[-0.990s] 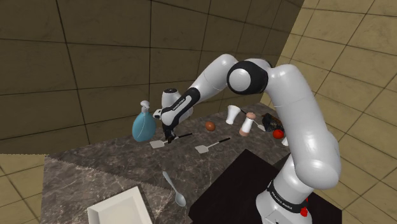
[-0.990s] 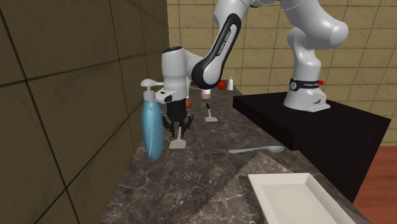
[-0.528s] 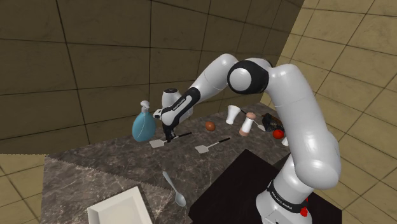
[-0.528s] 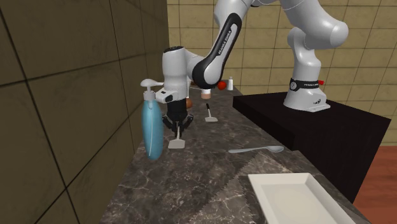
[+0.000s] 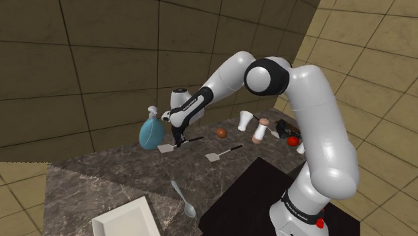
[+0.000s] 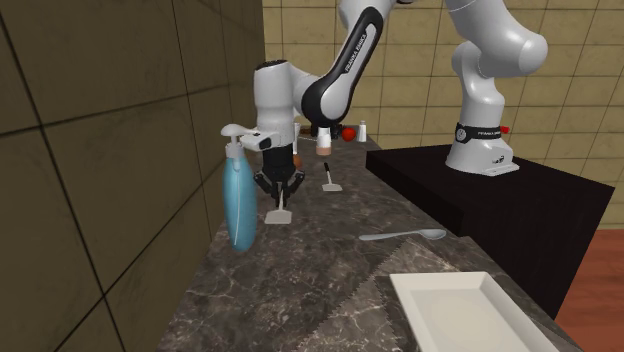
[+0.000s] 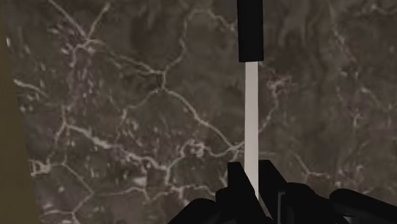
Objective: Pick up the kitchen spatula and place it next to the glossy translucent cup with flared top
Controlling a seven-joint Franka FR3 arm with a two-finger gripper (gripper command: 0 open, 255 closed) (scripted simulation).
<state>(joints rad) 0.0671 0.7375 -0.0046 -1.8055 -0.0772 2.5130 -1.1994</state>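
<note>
The spatula (image 5: 165,149) is clasped in the gripper (image 5: 177,139), at the wall side of the counter (image 5: 114,171) and just beside the blue bottle (image 5: 151,133). In the wrist view the two fingers (image 7: 236,181) are almost closed, pinching the pale shaft of the spatula (image 7: 252,121) between them. The shaft runs straight away from the gripper (image 7: 252,173) and ends in a black handle, with dark veined counter (image 7: 127,114) behind it.

In the second exterior view the gripper (image 6: 281,193) points down. The pale blade of the spatula (image 6: 278,215) sits directly below it, next to the bottle (image 6: 238,205). Whether the blade touches the counter (image 6: 320,265) cannot be told.

The cup (image 5: 244,121) is white with a flared shape. It stands well apart from the spatula, toward the shoulder view's right, with a brown ball (image 5: 221,133) between the two.

A second spatula (image 5: 221,153) lies flat on the counter, apart from the gripper; it also shows in the second exterior view (image 6: 329,182). A spoon (image 5: 183,198) and a white tray (image 5: 127,218) lie at the near end of the counter, well apart from the gripper. The black stand (image 5: 254,194) adjoins the counter at the shoulder view's lower right
</note>
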